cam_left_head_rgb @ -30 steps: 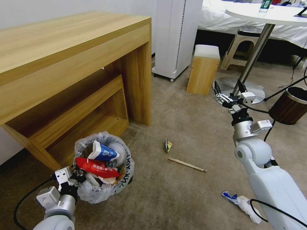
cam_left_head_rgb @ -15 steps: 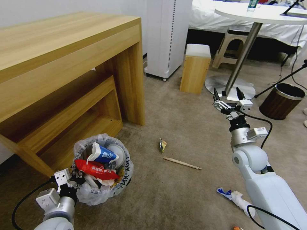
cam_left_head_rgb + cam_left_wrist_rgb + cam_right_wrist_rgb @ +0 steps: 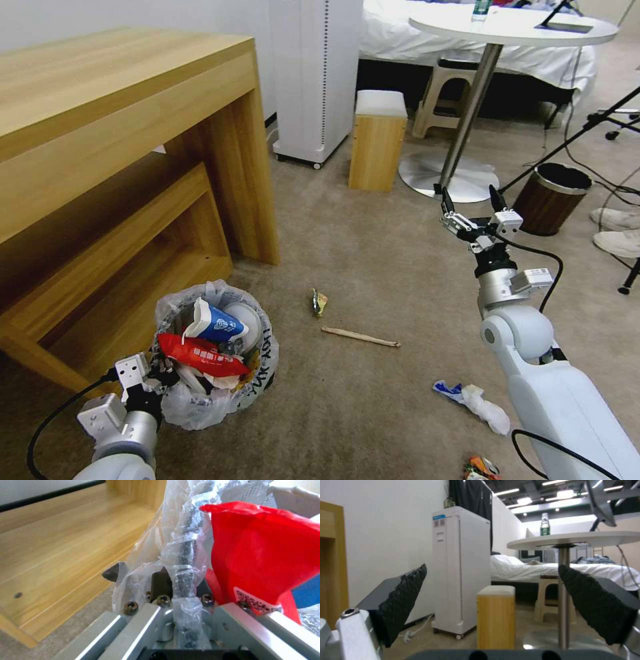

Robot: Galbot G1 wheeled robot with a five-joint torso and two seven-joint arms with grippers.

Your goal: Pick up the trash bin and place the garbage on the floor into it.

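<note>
Head and left wrist views show the left gripper (image 3: 181, 585) clenched on the trash bin (image 3: 213, 363) rim, by the desk (image 3: 120, 120). Bin holds red wrapper (image 3: 200, 351), paper cup (image 3: 217, 321). Right gripper (image 3: 470, 200) released, empty, raised above the floor (image 3: 373, 267).

- Trash bin (image 3: 215, 373): black, lined with a translucent white bag bearing black lettering.
- Red wrapper (image 3: 200, 352): red with white print.
- Paper cup (image 3: 215, 320): blue and white.
- Floor (image 3: 373, 267): beige carpet.
- Wooden stick (image 3: 360, 337): pale tan.
- Crumpled paper (image 3: 477, 407): white with a blue patch.
- Desk (image 3: 120, 127): light wood grain.
- Second bin (image 3: 550, 198): brown wood grain, metal rim.
- Right gripper (image 3: 469, 198): black textured pads (image 3: 403, 600), silver body.
</note>
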